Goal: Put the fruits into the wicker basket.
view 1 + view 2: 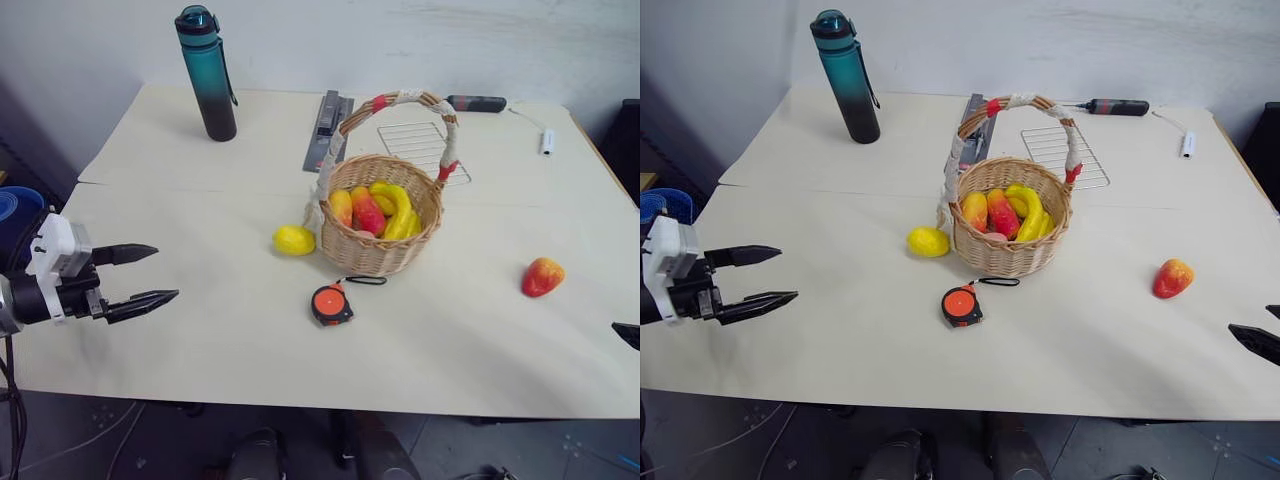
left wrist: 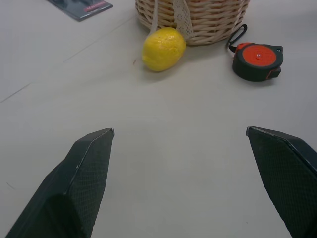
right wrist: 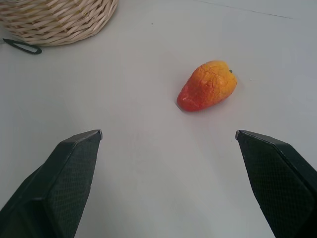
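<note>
The wicker basket [image 1: 380, 235] stands mid-table, its tall handle wrapped in white and red tape, with several yellow and red fruits inside. A yellow lemon [image 1: 293, 240] lies on the table touching the basket's left side. A red fruit shading to orange [image 1: 542, 276] lies alone at the right. My left gripper [image 1: 142, 274] hovers open over the table's left part, well left of the lemon [image 2: 163, 48]. At the right edge a fingertip of my right gripper [image 1: 1268, 328] shows; in the right wrist view its fingers [image 3: 74, 171] stand wide apart, the red fruit [image 3: 207, 85] ahead of them.
An orange-and-black tape measure [image 1: 331, 303] lies just in front of the basket. Behind it are a wire rack [image 1: 420, 148], a grey flat tool [image 1: 327, 130], a teal bottle [image 1: 207, 75], a black-and-red tool [image 1: 476, 103] and a white cable adapter [image 1: 546, 141].
</note>
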### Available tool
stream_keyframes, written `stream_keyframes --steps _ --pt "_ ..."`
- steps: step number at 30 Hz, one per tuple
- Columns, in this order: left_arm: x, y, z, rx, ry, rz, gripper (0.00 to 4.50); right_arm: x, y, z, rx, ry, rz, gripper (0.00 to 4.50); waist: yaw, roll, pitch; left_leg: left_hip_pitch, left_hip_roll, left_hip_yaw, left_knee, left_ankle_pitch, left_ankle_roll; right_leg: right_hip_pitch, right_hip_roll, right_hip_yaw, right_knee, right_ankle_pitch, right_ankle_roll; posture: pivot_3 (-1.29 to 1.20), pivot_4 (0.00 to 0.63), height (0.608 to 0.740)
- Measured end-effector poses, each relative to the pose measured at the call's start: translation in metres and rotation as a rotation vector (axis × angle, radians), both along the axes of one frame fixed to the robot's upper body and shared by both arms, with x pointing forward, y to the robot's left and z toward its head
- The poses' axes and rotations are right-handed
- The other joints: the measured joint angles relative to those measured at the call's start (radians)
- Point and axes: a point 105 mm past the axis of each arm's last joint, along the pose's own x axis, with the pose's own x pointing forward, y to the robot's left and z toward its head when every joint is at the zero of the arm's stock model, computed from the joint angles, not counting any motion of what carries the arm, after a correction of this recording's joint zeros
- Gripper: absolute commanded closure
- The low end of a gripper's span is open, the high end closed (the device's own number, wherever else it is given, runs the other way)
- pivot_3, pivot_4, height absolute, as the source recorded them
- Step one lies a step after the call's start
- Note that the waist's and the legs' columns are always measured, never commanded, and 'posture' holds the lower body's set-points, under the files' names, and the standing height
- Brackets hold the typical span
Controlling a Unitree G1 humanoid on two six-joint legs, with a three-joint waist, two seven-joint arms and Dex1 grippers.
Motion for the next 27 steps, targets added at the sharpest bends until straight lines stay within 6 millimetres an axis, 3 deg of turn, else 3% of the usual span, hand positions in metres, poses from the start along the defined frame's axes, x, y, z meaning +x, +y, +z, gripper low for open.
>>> stream_keyframes --steps 4,16,22,27 --pt "-0.003 0.000 -0.012 0.051 0.030 -0.018 0.00 -0.002 0.000 -0.005 0.004 -0.003 -0.008 0.03 -0.004 0.000 0.000 0.000 0.000 0.000 0.000 0.000 0.000 0.000 0.000 0.000 0.000 0.000 0.000 0.00 0.150 0.740" --pt "0.007 0.000 -0.003 0.046 -0.013 -0.008 0.00 -0.004 -0.001 -0.009 -0.036 -0.004 -0.017 0.03 -0.001 0.001 0.000 0.000 0.000 0.000 0.000 0.000 0.000 0.000 0.000 0.000 0.000 0.000 0.000 0.00 0.150 0.740" --pt "0.020 0.009 0.002 0.064 -0.085 0.059 0.00 -0.003 -0.001 -0.008 -0.039 -0.008 -0.017 0.03 -0.001 0.001 0.000 0.000 0.000 0.001 0.000 0.000 0.000 0.000 0.000 0.000 0.001 0.000 0.000 0.00 0.150 0.740" --pt "0.017 -0.004 0.003 0.007 -0.046 0.026 0.00 0.008 0.011 0.002 -0.045 -0.065 0.027 0.03 -0.002 0.000 0.000 0.000 0.000 0.001 0.000 0.000 0.000 0.000 0.000 0.000 0.002 0.000 0.000 0.00 0.150 0.740"
